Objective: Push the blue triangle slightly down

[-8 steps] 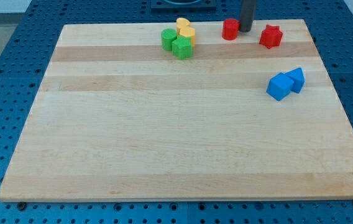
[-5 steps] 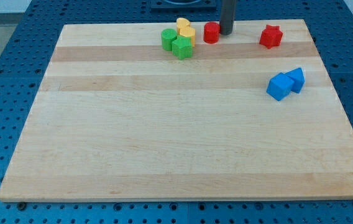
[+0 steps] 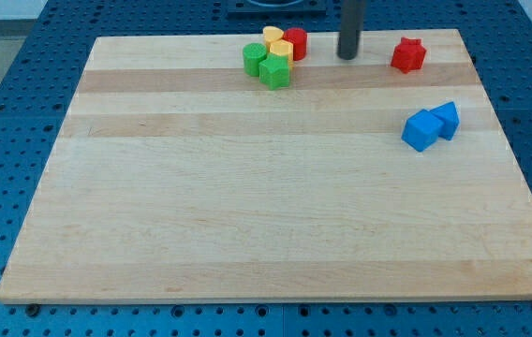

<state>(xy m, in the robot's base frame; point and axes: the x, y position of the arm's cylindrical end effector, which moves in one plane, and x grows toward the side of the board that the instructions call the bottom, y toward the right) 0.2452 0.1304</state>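
The blue triangle (image 3: 448,118) lies near the board's right edge, touching a blue cube (image 3: 421,130) on its lower left. My tip (image 3: 348,56) stands near the board's top edge, far up and left of the blue triangle. It is between a red cylinder (image 3: 295,43) on its left and a red star (image 3: 407,54) on its right, touching neither.
A cluster sits at the top middle of the wooden board (image 3: 247,215): two yellow blocks (image 3: 277,43), a green cylinder (image 3: 255,58) and a green star (image 3: 273,71). The red cylinder rests against the yellow blocks.
The red cylinder was pushed left until it met the yellow blocks. My tip went left with it, then drew back a little to the right. The blue blocks have not moved.
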